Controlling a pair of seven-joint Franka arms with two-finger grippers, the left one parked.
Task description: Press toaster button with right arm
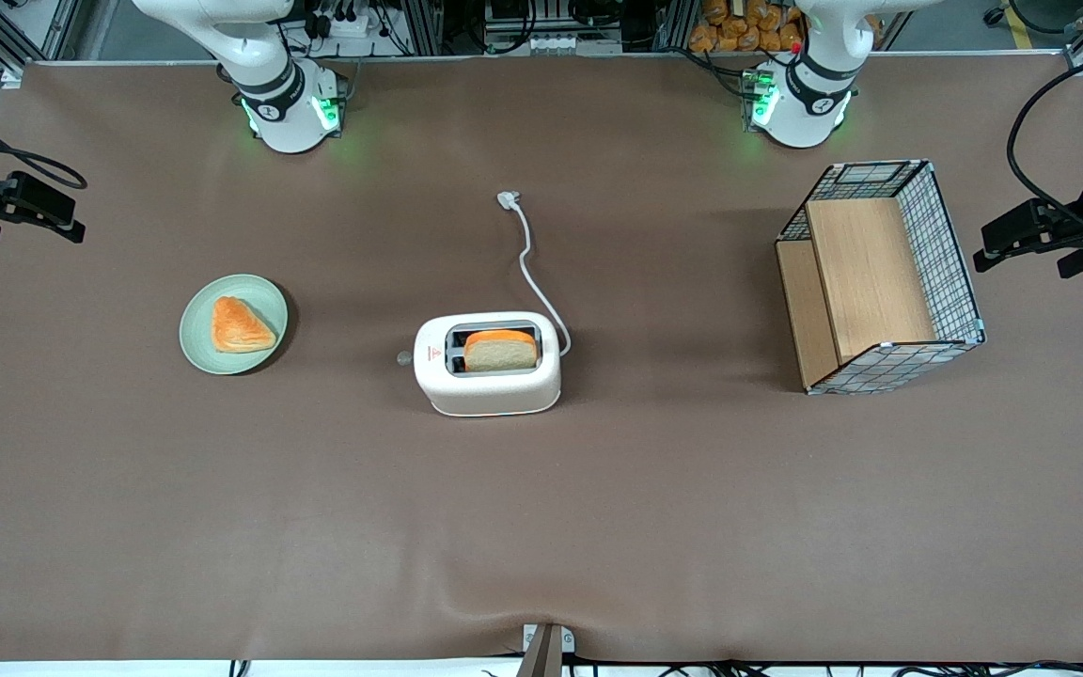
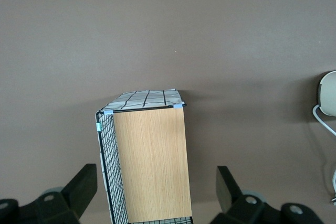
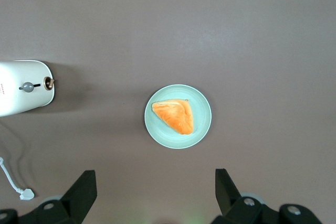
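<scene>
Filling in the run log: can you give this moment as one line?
hand: open, high above plate | toaster button: not pressed | toaster: holds bread slice

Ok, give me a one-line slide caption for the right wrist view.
Open gripper hovers high above the pastry on its green plate, the toaster button unpressed.

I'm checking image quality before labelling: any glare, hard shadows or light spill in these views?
Front view: even light, green glow on the table by both arm bases, soft shadow beside the toaster. Right wrist view: sharp; toaster button clear, mild shadow by the plate; open gripper high above. Left wrist view: no glare.
</scene>
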